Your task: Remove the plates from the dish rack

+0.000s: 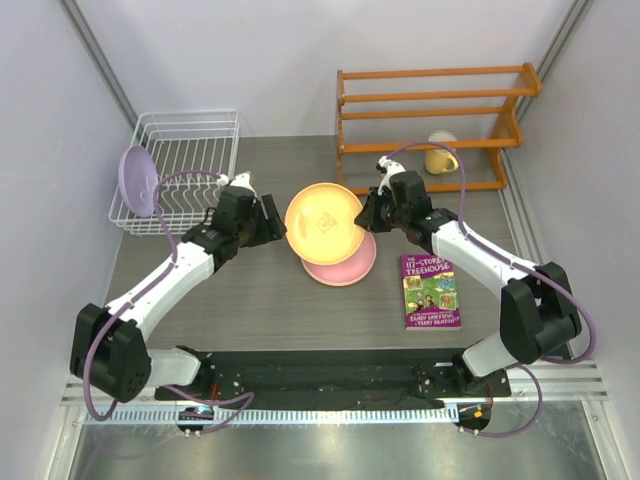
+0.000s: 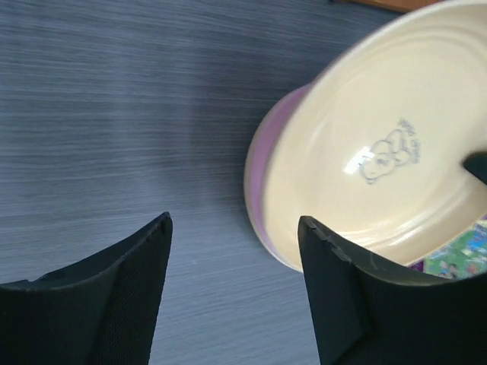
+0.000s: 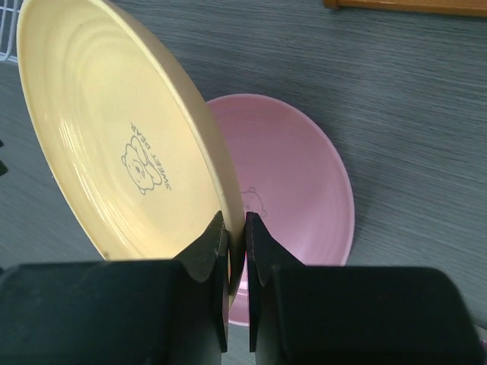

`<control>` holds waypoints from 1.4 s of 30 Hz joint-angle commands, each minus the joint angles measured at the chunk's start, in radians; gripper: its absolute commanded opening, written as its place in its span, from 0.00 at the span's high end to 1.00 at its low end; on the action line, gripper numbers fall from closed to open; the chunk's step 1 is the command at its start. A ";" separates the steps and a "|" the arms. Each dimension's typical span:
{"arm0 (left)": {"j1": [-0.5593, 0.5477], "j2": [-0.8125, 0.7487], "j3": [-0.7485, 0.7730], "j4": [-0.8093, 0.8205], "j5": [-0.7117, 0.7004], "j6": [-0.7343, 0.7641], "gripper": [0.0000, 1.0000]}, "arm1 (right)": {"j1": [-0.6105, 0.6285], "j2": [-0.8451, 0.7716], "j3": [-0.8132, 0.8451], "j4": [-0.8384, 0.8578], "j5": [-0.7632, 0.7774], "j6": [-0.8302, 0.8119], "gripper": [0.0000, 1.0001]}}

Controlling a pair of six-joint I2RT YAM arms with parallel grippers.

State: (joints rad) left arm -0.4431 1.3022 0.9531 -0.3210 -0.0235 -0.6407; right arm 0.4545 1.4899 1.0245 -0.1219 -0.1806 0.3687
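Observation:
My right gripper (image 1: 366, 214) is shut on the right rim of an orange-yellow plate (image 1: 323, 222) and holds it tilted above a pink plate (image 1: 347, 264) lying on the table. The right wrist view shows the jaws (image 3: 236, 228) pinching the yellow plate's (image 3: 99, 144) rim, with the pink plate (image 3: 297, 182) behind. My left gripper (image 1: 277, 222) is open and empty just left of the yellow plate (image 2: 380, 152); bare table shows between its fingers (image 2: 236, 228). A lavender plate (image 1: 138, 180) stands upright at the left end of the white wire dish rack (image 1: 190, 135). A second orange-yellow plate is not seen.
An orange wooden slatted shelf (image 1: 430, 100) stands at the back right with a yellow mug (image 1: 440, 156) on its lowest level. A purple book (image 1: 430, 290) lies to the right of the pink plate. Grey walls close in both sides.

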 commanded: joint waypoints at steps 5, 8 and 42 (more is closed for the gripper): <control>-0.002 -0.188 0.000 -0.062 -0.406 0.147 0.24 | -0.040 -0.014 0.072 -0.074 0.030 -0.030 0.99; -0.002 -0.265 -0.037 -0.032 -0.506 0.213 0.21 | -0.051 0.021 0.074 -0.094 0.018 -0.021 0.99; 0.386 -0.123 0.064 0.411 -0.826 0.613 0.01 | -0.097 0.106 0.146 -0.353 0.102 -0.054 0.28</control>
State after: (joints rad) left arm -0.1658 1.1355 0.9455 -0.0418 -0.8837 -0.0620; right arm 0.3580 1.6779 1.1259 -0.3874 -0.2199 0.3679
